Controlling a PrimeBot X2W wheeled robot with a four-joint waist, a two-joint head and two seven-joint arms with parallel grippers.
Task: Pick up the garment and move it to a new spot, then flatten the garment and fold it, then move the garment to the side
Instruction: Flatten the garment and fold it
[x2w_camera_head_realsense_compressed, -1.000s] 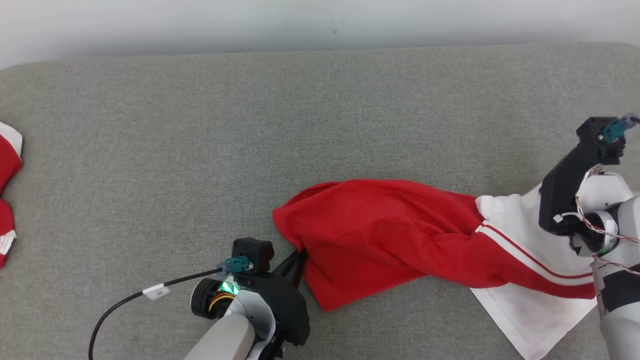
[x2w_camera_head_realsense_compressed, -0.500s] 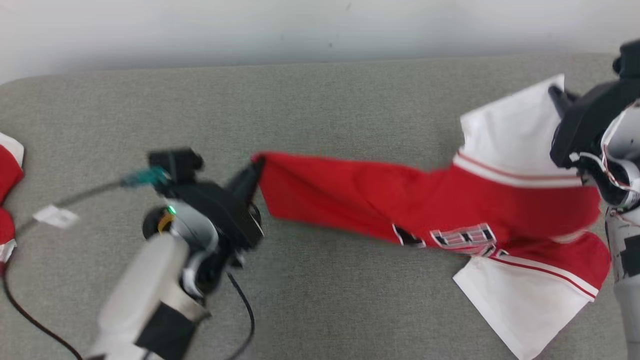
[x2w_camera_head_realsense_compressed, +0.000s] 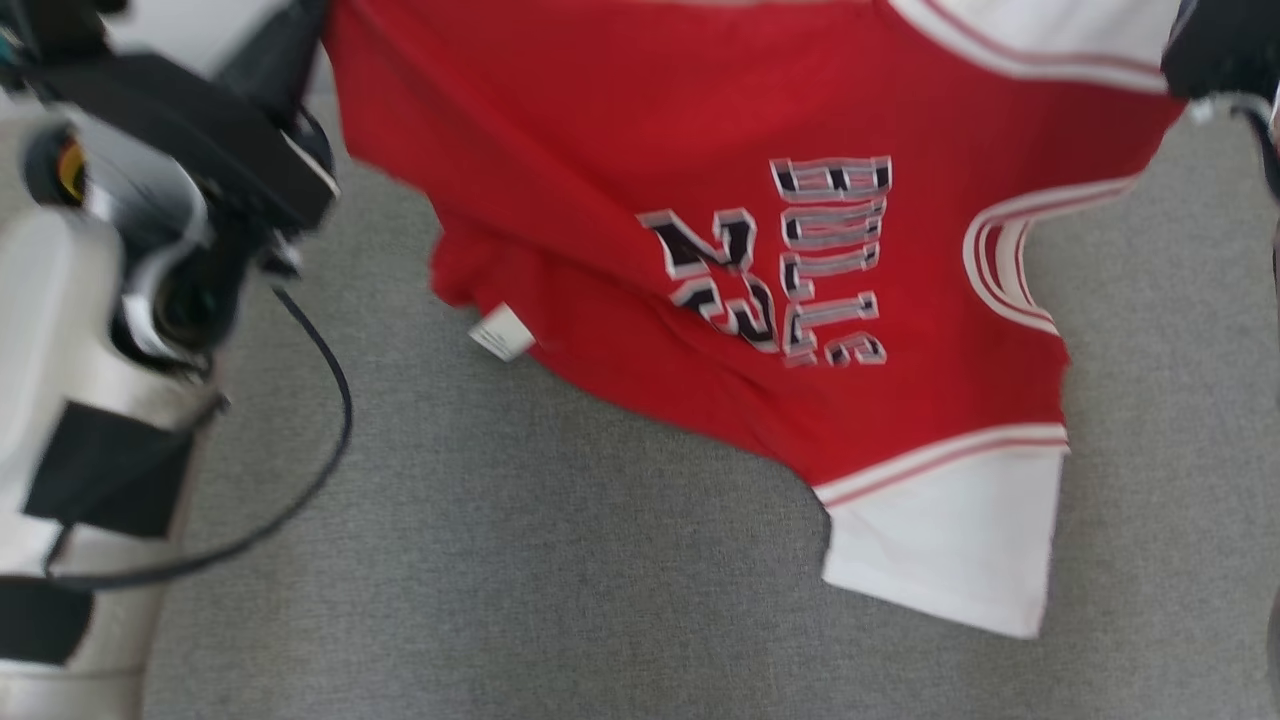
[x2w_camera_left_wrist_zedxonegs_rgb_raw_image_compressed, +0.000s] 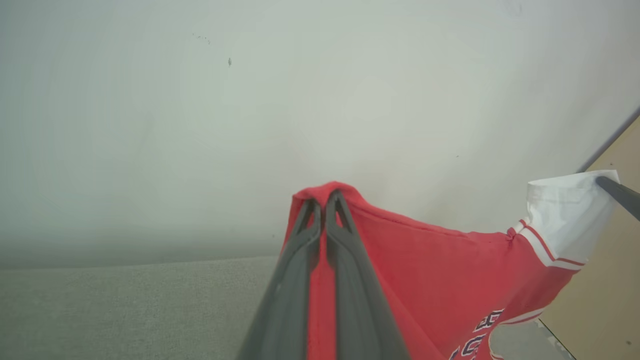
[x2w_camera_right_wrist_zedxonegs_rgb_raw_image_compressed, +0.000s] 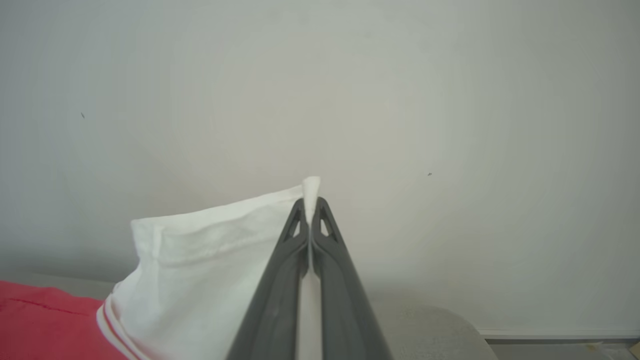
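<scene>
Since the earlier frame the shirt (x2w_camera_head_realsense_compressed: 600, 130) has opened out from a narrow stretched band into a broad sheet, its printed side now facing the head camera, whose view has shifted as well. The grey padded surface (x2w_camera_head_realsense_compressed: 500, 580) covers the lower half of the head view. The shirt hangs across the upper half, stretched from the top left corner to the top right, red in the body with white sleeves. Whether its lowest edge touches the surface cannot be told.

The pale left arm (x2w_camera_head_realsense_compressed: 60, 330) stands along the left edge. In the left wrist view the left gripper (x2w_camera_left_wrist_zedxonegs_rgb_raw_image_compressed: 324, 200) has its fingers pressed together on a red corner of the shirt. In the right wrist view the right gripper (x2w_camera_right_wrist_zedxonegs_rgb_raw_image_compressed: 311, 205) is clamped on the edge of a white sleeve (x2w_camera_right_wrist_zedxonegs_rgb_raw_image_compressed: 210, 260), against a pale wall (x2w_camera_right_wrist_zedxonegs_rgb_raw_image_compressed: 400, 100).

A second white sleeve (x2w_camera_head_realsense_compressed: 940, 540) hangs at lower right. Black and white lettering (x2w_camera_head_realsense_compressed: 790, 260) sits sideways at the centre. A black cable (x2w_camera_head_realsense_compressed: 320, 420) loops beside the left arm. A small white label (x2w_camera_head_realsense_compressed: 502, 333) dangles from the shirt's lower left edge.
</scene>
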